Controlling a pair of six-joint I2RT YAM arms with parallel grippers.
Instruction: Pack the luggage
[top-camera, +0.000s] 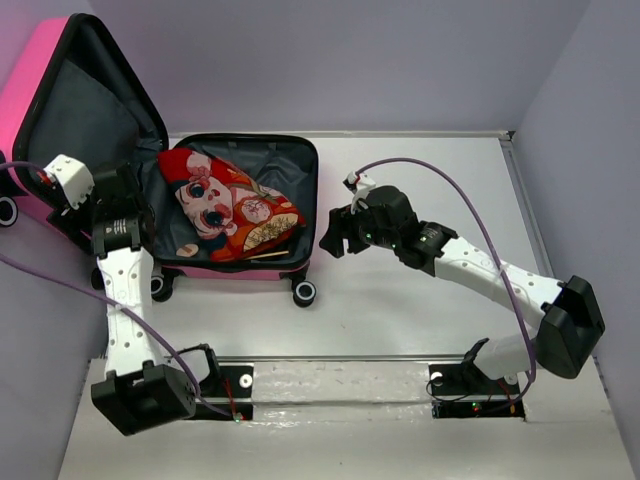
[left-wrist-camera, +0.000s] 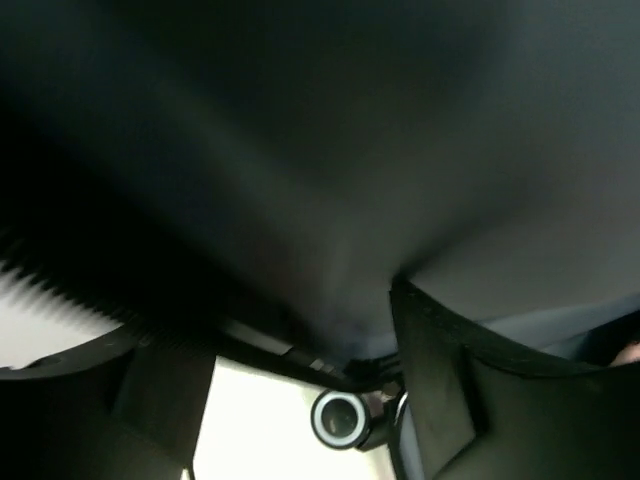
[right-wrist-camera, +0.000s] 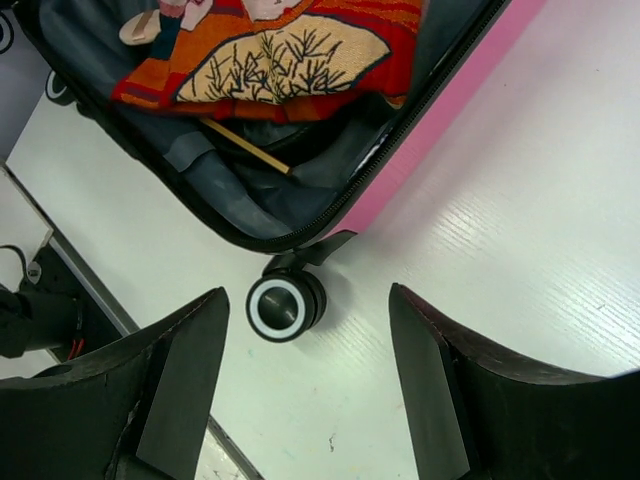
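The right gripper (right-wrist-camera: 307, 292) hangs with jaws apart and empty over the table (right-wrist-camera: 520, 250), just beside a wheel (right-wrist-camera: 285, 308) of the luggage (top-camera: 300, 170). The left gripper (left-wrist-camera: 280, 340) also has its fingers apart, though it sits so close to the dark lining that I cannot tell whether they touch it. The luggage lies open at the table's far left — lid propped up, a red printed cloth (top-camera: 225, 205) in its base.

Glossy pink plastic luggage (top-camera: 25, 80), grey cloth lining (top-camera: 90, 100)
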